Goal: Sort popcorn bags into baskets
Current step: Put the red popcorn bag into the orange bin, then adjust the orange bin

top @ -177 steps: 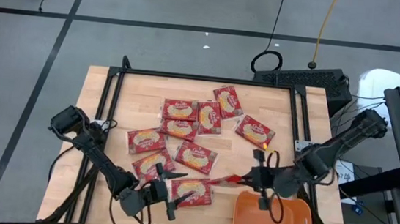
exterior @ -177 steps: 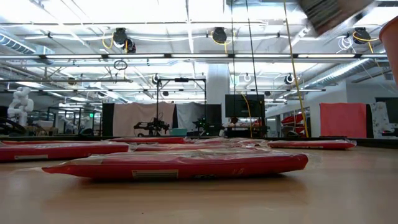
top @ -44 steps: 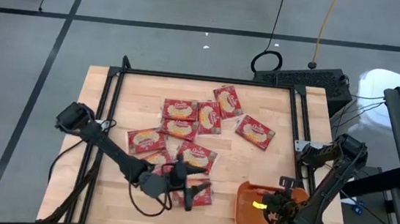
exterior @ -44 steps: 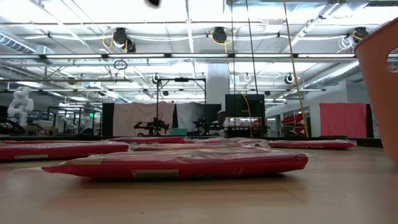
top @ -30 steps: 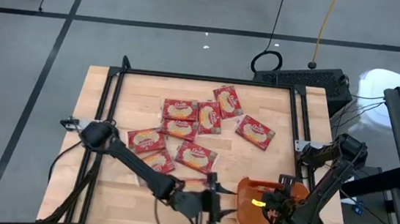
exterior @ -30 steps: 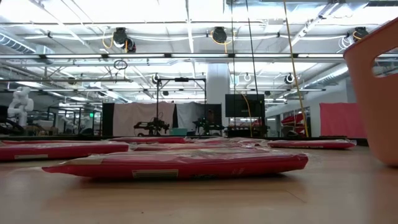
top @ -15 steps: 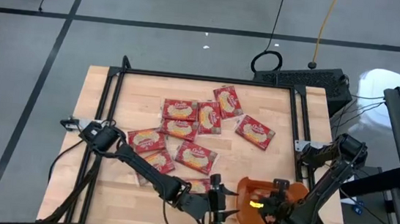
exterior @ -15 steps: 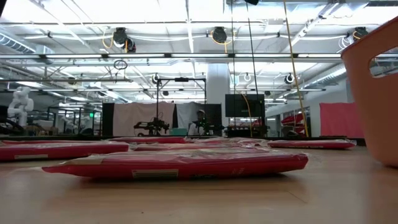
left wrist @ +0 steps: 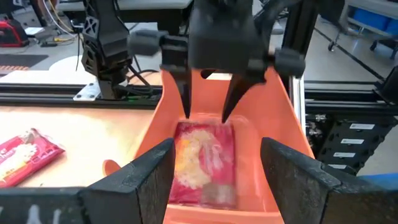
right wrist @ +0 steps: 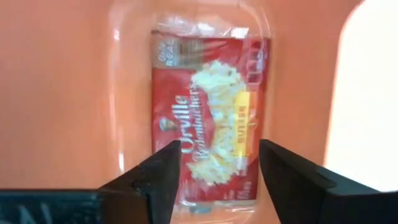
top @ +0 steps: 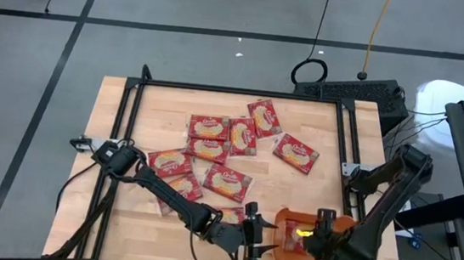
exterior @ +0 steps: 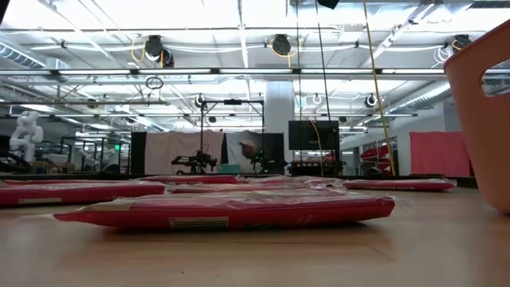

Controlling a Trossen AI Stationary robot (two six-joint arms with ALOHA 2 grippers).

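The orange basket (top: 338,230) stands at the table's near right. One red popcorn bag (right wrist: 208,124) lies flat on its floor. My right gripper (right wrist: 219,149) hangs open just above that bag, pointing down, with nothing between its fingers; the left wrist view shows it too (left wrist: 208,102). My left gripper (top: 271,239) is held level well above the table at the basket's left end. It is open, and its fingers (left wrist: 155,174) frame the basket. Several more bags (top: 227,181) lie flat on the table's middle, one under the left arm. My left gripper stands at the left end of the basket (left wrist: 158,124) with its open fingers level, pointing toward the table's right. Whether the fingers touch the basket's wall, I cannot tell.
A black rail frame (top: 236,90) runs around the wooden table top. The loose bags fill the middle, from far right (top: 296,153) to mid left (top: 167,162). In the low view one bag (exterior: 231,211) lies in front and the basket's wall (exterior: 482,119) rises at the right.
My right gripper has come down over the basket and tipped more steeply down; the bag lies free on the basket's floor beneath it. My left gripper has edged toward the basket's left end and then kept still.
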